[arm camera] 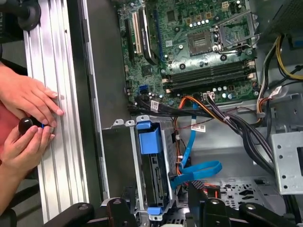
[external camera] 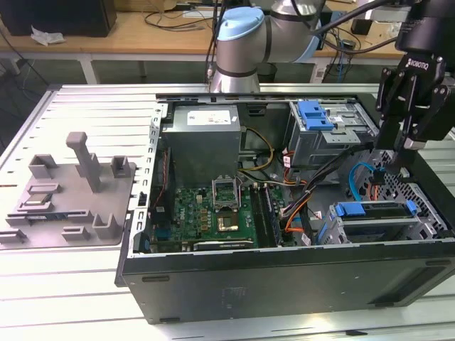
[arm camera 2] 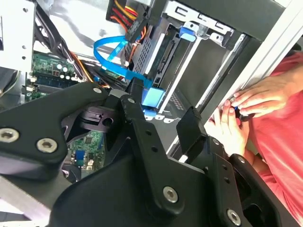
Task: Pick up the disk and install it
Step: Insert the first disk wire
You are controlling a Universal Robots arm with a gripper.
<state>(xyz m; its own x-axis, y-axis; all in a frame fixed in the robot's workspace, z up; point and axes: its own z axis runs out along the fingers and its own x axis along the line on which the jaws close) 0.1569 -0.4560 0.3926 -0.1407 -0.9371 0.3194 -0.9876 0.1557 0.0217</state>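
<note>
Your gripper [external camera: 399, 150] hangs over the open computer case [external camera: 284, 273] at the exterior view's right, above the case's near-right corner. Its jaws stand apart with nothing clamped between them. The disk [external camera: 380, 213] is not in the tool. It sits inside the drive cage [external camera: 334, 231] in that near-right corner, with a blue latch [external camera: 350, 209] at its end toward the circuit board [external camera: 213, 213]. A blue cable [external camera: 359, 181] loops up just beside the cage, below the gripper. In the second wrist view its blue plug [arm camera 2: 152, 99] lies just beside one fingertip [arm camera 2: 136, 90], though you cannot tell whether they touch. Farther back in the case, the grey power box [external camera: 202, 138] stands at the far-left corner. A grey holder tray [external camera: 71, 192] lies well apart on the slatted table [external camera: 78, 114] at the exterior view's left. In the first wrist view a person is at the table edge beside the case — a flat hand [arm camera: 28, 97] rests its fingers on the slats, and a second hand [arm camera: 21, 144] just beside it closes round a small dark object [arm camera: 26, 124].
</note>
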